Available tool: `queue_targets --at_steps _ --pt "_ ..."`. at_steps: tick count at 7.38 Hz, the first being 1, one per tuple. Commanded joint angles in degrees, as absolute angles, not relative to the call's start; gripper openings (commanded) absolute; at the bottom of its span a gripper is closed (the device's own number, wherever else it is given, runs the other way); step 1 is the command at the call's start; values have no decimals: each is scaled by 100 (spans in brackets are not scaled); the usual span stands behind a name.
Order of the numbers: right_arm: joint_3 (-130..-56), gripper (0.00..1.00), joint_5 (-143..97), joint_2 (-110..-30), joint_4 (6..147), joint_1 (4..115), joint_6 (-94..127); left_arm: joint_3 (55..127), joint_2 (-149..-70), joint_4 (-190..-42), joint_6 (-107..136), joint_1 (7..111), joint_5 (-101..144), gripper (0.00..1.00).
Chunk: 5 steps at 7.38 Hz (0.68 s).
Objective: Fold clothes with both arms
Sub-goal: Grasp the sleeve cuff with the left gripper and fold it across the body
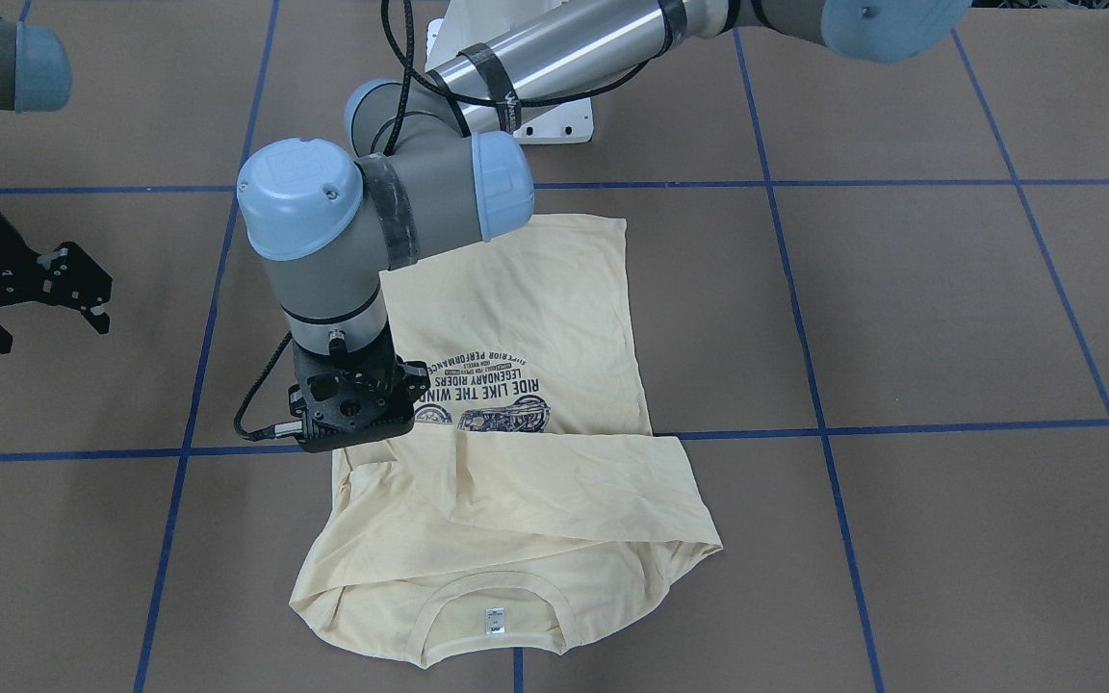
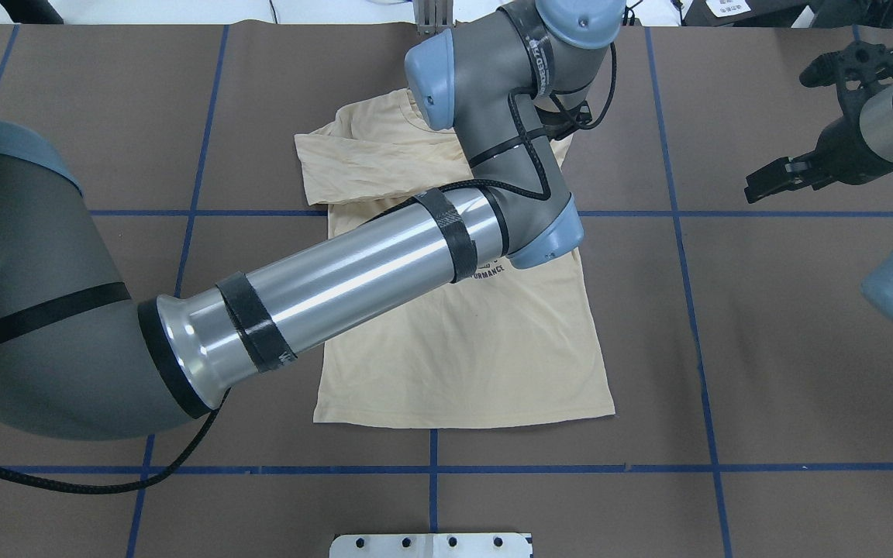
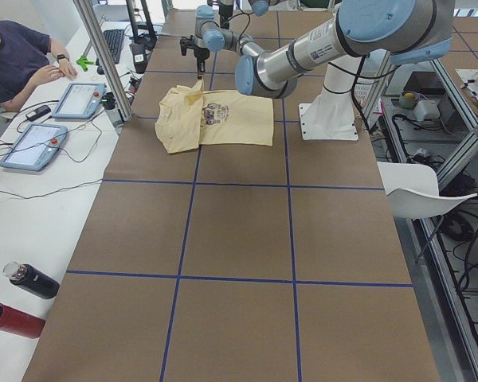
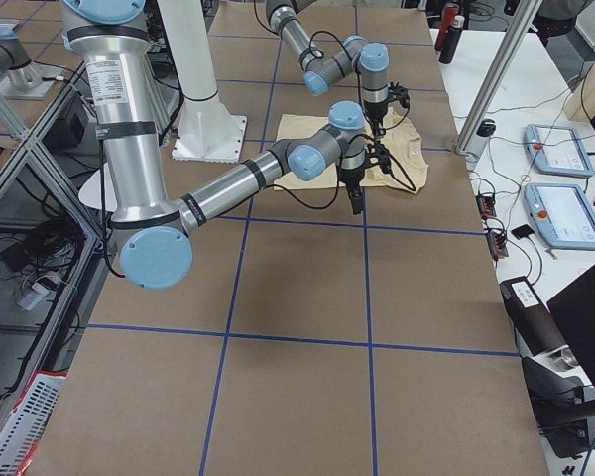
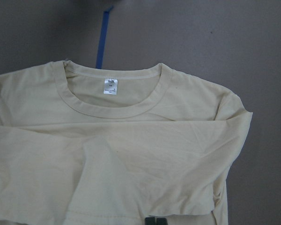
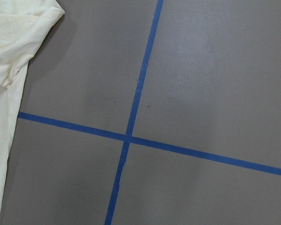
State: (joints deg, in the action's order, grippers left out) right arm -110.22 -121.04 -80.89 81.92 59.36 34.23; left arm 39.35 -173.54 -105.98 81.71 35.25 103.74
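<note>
The pale cream-yellow T-shirt (image 1: 535, 289) lies print-up on the brown table, collar and white neck label (image 1: 494, 621) towards the operators' side. Both long sleeves are folded across the chest. My left arm reaches across the shirt. Its gripper (image 1: 352, 423) stands at one folded sleeve's end. In the left wrist view its fingertips (image 5: 151, 221) are together at the cuff hem, and the collar (image 5: 110, 110) lies beyond. My right gripper (image 1: 49, 327) hangs open and empty beside the shirt, over bare table; it also shows in the overhead view (image 2: 799, 124).
Blue tape lines (image 6: 129, 138) grid the brown table cover. The white pedestal base (image 1: 554, 120) stands behind the shirt. An operator (image 3: 20, 60), two tablets (image 3: 32, 147) and two bottles (image 3: 20, 298) are along the table's far side.
</note>
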Motion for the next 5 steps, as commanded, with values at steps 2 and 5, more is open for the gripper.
queue_targets --at_steps 2,5 --pt "-11013 100 -12111 -7999 8191 5924 3551 3841 -17394 -11633 9341 3454 10248 100" --pt "-10995 100 -12111 -7919 8191 5889 3655 3937 -17333 -11532 8407 3489 10553 100"
